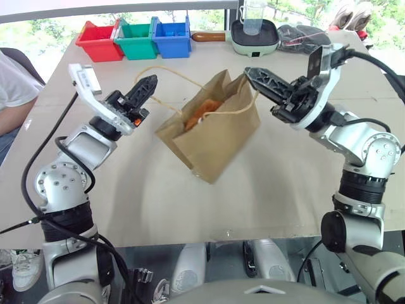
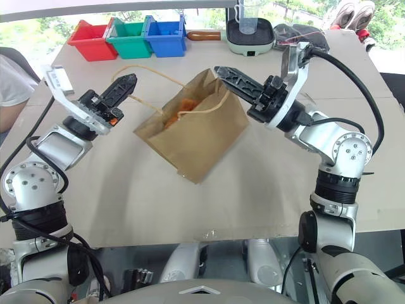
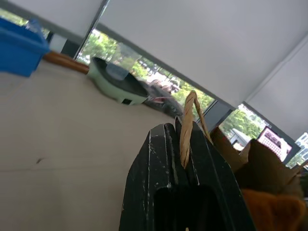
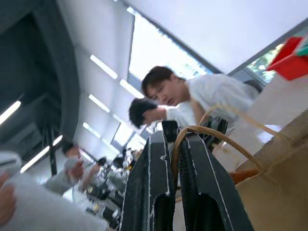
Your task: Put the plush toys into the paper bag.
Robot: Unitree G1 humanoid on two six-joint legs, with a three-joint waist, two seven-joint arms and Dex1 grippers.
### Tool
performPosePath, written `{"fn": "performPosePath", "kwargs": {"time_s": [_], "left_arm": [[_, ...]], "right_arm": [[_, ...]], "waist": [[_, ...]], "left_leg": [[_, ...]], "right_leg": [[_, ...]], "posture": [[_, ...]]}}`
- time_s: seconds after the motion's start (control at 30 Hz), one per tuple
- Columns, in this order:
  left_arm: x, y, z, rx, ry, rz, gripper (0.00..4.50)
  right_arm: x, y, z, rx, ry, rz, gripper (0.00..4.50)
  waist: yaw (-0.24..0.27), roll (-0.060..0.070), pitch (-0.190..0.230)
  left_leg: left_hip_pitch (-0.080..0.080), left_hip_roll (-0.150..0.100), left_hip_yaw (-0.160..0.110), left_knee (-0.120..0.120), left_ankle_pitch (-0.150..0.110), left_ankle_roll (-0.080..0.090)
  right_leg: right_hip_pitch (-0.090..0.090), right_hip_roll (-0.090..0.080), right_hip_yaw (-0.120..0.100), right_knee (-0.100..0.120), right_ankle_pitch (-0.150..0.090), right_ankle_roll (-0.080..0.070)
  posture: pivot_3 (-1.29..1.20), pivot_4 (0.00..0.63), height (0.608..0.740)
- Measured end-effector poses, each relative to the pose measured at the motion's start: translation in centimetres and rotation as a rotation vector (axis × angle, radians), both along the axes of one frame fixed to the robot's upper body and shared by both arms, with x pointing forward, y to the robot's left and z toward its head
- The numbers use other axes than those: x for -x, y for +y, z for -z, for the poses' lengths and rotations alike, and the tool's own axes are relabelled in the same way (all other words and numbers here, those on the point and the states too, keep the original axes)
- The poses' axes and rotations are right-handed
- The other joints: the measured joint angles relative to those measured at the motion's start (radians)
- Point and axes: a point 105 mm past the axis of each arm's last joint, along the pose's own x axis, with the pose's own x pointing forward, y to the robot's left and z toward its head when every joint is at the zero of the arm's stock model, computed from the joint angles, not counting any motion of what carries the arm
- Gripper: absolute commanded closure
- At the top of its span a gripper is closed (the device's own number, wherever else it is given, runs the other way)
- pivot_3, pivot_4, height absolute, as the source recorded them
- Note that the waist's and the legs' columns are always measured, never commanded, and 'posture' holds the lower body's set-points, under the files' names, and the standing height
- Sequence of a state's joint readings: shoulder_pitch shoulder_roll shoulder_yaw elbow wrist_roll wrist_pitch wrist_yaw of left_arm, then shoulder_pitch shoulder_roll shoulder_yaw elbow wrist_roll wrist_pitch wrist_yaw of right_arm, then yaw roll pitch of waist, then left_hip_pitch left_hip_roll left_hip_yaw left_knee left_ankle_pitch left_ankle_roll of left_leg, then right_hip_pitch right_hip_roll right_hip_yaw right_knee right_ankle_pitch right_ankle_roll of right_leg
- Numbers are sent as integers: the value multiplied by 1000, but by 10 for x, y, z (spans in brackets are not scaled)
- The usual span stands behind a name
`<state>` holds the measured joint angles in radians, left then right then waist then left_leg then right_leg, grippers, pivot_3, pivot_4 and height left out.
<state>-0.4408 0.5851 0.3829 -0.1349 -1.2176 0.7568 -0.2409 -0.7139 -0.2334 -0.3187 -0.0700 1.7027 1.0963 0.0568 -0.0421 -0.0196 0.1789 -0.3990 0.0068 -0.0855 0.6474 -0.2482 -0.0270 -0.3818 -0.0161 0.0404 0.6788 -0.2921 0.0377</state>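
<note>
I hold the bag (image 1: pixel 212 130) above the table (image 1: pixel 285 190) by its two cord handles: my left end effector (image 1: pixel 150 83) is pinched shut on the far handle (image 1: pixel 168 69), my right end effector (image 1: pixel 252 74) shut on the near handle (image 1: pixel 237 109). A brown toy (image 1: pixel 201 113) sits inside the bag's mouth. The load looks light, the paper thin and easily torn, so the cords seem the safest hold.
</note>
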Motion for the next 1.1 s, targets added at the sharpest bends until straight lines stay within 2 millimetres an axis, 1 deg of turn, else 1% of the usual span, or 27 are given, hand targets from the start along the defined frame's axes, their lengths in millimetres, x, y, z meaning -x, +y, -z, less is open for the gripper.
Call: {"fn": "performPosePath", "kwargs": {"time_s": [0.1, 0.17, 0.23, 0.3, 0.33, 0.37, 0.47, 0.53, 0.6, 0.63, 0.7, 0.73, 0.8, 0.87, 0.93, 0.97, 1.0, 1.03, 1.07, 1.1], "left_arm": [[-8, 3, -8, 4, -8, -11, 4500], [-11, 3, -19, -15, -42, -8, 4500], [-11, -2, -37, -7, -98, 23, 4500], [-8, -7, -52, -23, -156, 63, 4500], [-8, -8, -58, -21, -177, 78, 4500], [-10, -6, -63, -16, -184, 79, 4500], [-15, 6, -70, -57, -191, 51, 4500], [-18, 15, -67, -77, -180, 33, 4500], [-21, 19, -62, -69, -160, 30, 4500], [-24, 20, -62, -54, -153, 27, 4500], [-28, 25, -70, -24, -159, 10, 4500], [-30, 32, -77, -8, -175, -13, 4500], [-30, 40, -81, -16, -184, -40, 4500], [-29, 40, -78, -28, -172, -34, 4500], [-25, 33, -67, -70, -154, -6, 4500], [-23, 24, -56, -99, -142, 22, 4500], [-23, 21, -52, -104, -132, 33, 4500], [-22, 17, -45, -112, -117, 43, 4500], [-21, 14, -33, -112, -92, 54, 4500], [-21, 13, -30, -110, -85, 56, 4500]], "right_arm": [[-6, -7, -13, -13, -9, 62, 4380], [-7, -12, -15, 21, -29, 111, 4380], [-7, -16, -11, 42, -27, 139, 4380], [-11, -18, 0, 79, -1, 167, 4380], [-14, -23, 9, 109, 19, 196, 4380], [-15, -28, 13, 131, 29, 217, 4380], [-16, -39, 11, 182, -5, 256, 4380], [-17, -49, 15, 224, -10, 292, 4380], [-15, -50, 13, 219, -14, 284, 4380], [-13, -49, 10, 206, -23, 267, 4380], [-10, -48, 1, 193, -47, 252, 4380], [-7, -48, -6, 186, -68, 245, 4380], [-4, -48, -12, 188, -89, 246, 4380], [-3, -50, -14, 182, -94, 251, 4380], [0, -45, -15, 197, -114, 243, 4380], [2, -38, -10, 252, -148, 244, 4380], [2, -35, -7, 267, -152, 240, 4380], [1, -30, 1, 306, -162, 246, 3878], [-2, -22, 22, 369, -143, 250, 3281], [-3, -21, 28, 382, -131, 248, 3009]], "waist": [[0, 1, 0], [1, 0, 0], [3, 0, 0], [2, 0, 0], [3, 1, 0], [3, 1, 1], [-2, 1, 1], [-1, 1, 1], [-2, 1, 1], [-1, 1, 1], [0, 1, 2], [0, 1, 1], [0, 1, 1], [1, 1, 1], [1, 1, 1], [1, 1, 1], [2, 1, 1], [2, 0, 1], [2, 0, 1], [2, 0, 1]], "left_leg": [[-2, 0, 1, 0, 0, 0], [-2, 0, 1, 0, 0, 0], [-3, 0, 1, 0, 0, 0], [-2, 0, 2, 0, 0, 0], [-2, 0, 2, 0, 0, 0], [-3, 0, 2, 0, 0, 0], [-2, 0, 3, 0, 0, 0], [-1, 0, 3, -1, 0, 0], [-2, 1, 3, -1, 0, 0], [-3, 1, 3, -1, 0, 0], [-5, 1, 3, 0, 0, 0], [-5, 1, 3, 0, 0, 0], [-5, 0, 4, 0, 0, 0], [-5, 1, 3, 0, 0, 0], [-5, 2, 3, 0, 0, 0], [-5, 2, 3, 0, 0, 0], [-5, 3, 3, 0, 0, 0], [-6, 3, 2, 0, 0, 0], [-5, 3, 2, 0, 0, 0], [-6, 3, 2, 0, 0, 0]], "right_leg": [[-2, 0, 0, 0, 0, 0], [-2, 0, 1, 0, 0, 0], [-2, 0, 0, 0, 0, 0], [-2, 0, 1, 0, 0, 0], [-2, -1, 1, 0, 0, 0], [-2, -1, 1, 0, 0, 0], [-3, 0, 2, 0, 0, 0], [-3, 0, 2, 0, 0, 0], [-4, 1, 3, 0, 0, 0], [-5, 1, 2, 1, 0, 0], [-5, 0, 2, 1, 0, 0], [-5, 0, 2, 0, 0, 0], [-5, 0, 2, 0, 0, 0], [-5, -1, 2, 0, 0, 0], [-6, -1, 2, 0, 0, 0], [-6, -1, 2, 0, 0, 0], [-6, -1, 2, 0, 0, 0], [-6, -1, 2, 0, 0, 0], [-6, -1, 2, 0, 0, 0], [-6, -1, 2, 1, 0, 0]], "posture": [[0, 150, 740], [0, 150, 740], [0, 150, 740], [0, 150, 740], [0, 150, 740], [0, 150, 740], [0, 150, 740], [0, 150, 740], [0, 150, 740], [0, 150, 740], [0, 150, 740], [0, 150, 740], [0, 150, 740], [0, 150, 740], [0, 150, 740], [0, 150, 740], [0, 150, 740], [0, 150, 740], [0, 150, 740], [0, 150, 740]]}}
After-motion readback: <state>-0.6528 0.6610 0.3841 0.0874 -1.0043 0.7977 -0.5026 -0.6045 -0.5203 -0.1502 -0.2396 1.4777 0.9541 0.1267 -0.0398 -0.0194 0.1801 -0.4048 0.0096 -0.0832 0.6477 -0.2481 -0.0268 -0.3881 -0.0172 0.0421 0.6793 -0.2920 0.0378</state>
